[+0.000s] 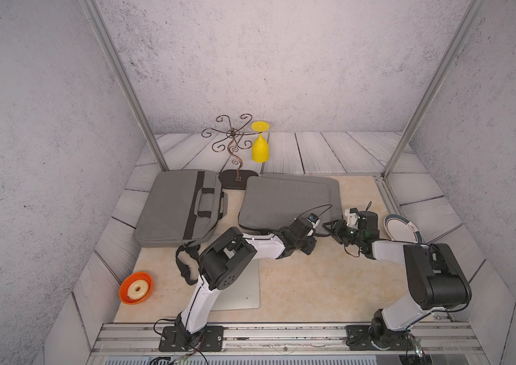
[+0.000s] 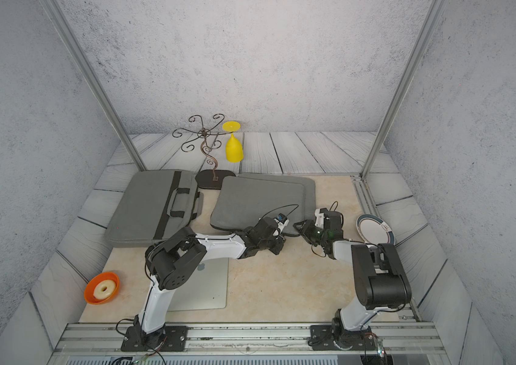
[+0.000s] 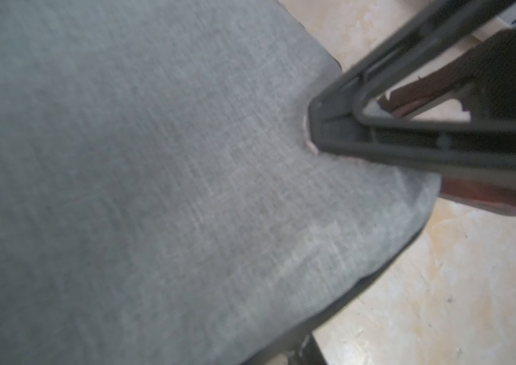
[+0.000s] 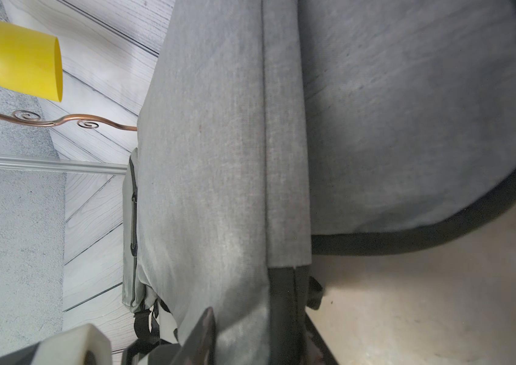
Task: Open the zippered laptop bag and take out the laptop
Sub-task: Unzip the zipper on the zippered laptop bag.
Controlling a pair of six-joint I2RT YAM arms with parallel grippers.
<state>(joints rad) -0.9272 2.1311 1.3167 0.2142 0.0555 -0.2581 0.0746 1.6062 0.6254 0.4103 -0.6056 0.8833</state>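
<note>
Right wrist view — laptop bag (image 4: 203, 189) corner between, not yet pinched by, right jaws; left jaws — cannot tell.

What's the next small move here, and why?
Probably close the right gripper firmly on the near corner of the middle grey bag: its fingers straddle that edge, and a pinch there would steady the bag for unzipping.

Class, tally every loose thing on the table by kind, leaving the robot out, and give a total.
Grey bags: 2
Laptop: 1
Plate: 1
Orange bowl: 1
Donut: 1
Yellow goblet: 1
Copper rack: 1
Total: 8
</note>
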